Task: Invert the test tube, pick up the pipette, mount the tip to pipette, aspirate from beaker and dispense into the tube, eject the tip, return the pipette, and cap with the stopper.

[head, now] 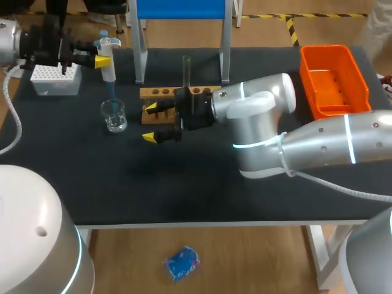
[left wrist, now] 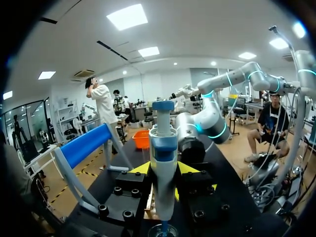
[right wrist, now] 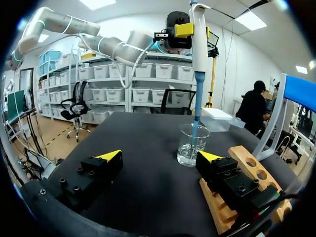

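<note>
Left hand (head: 101, 60) grips pipette (head: 108, 64), tip (head: 112, 95) seemingly in beaker (head: 114, 116); right hand (head: 149, 122) gapes empty.

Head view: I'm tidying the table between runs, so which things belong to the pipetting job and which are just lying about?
In the job: pipette, held by the left claw over the beaker; test tube in the wooden rack; tip box.
Lying about for now: orange bin, blue-topped frame; nothing shows what they are for.
</note>
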